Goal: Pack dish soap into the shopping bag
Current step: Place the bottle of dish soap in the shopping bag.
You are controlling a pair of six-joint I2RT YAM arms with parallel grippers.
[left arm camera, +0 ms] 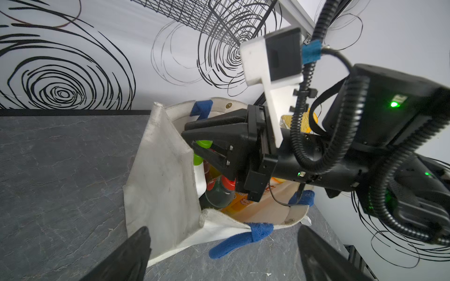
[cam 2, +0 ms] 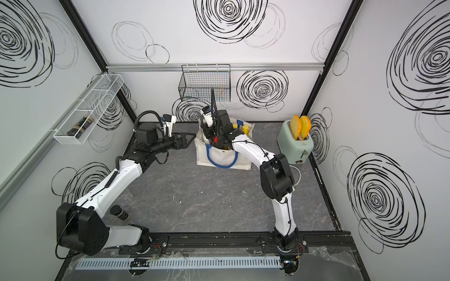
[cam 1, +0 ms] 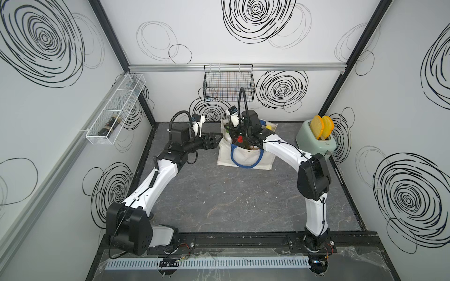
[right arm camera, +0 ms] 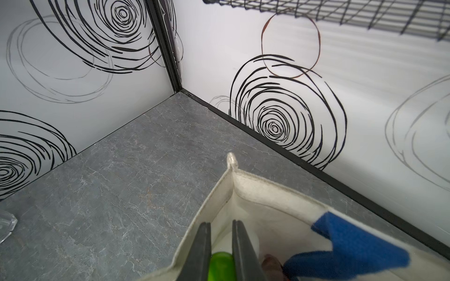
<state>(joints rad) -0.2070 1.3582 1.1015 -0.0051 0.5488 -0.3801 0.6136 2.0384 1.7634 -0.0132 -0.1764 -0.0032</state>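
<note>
Now one bag (left arm camera: pixel 160 189), one green-capped bottle (left arm camera: pixel 199 175) gripped

Both top views hang high over the table's (cam 1: pixel 219 194) near edge, looking down toward the far edge, so they get nearly the same full scene. Left wrist cam faces the shopping bag (left arm camera: pixel 160 185) close up, side-on. Right wrist cam sits just over the bag's mouth, facing the far-left corner. Both wrist cams catch the green-capped bottle (right arm camera: pixel 221 265).
</note>
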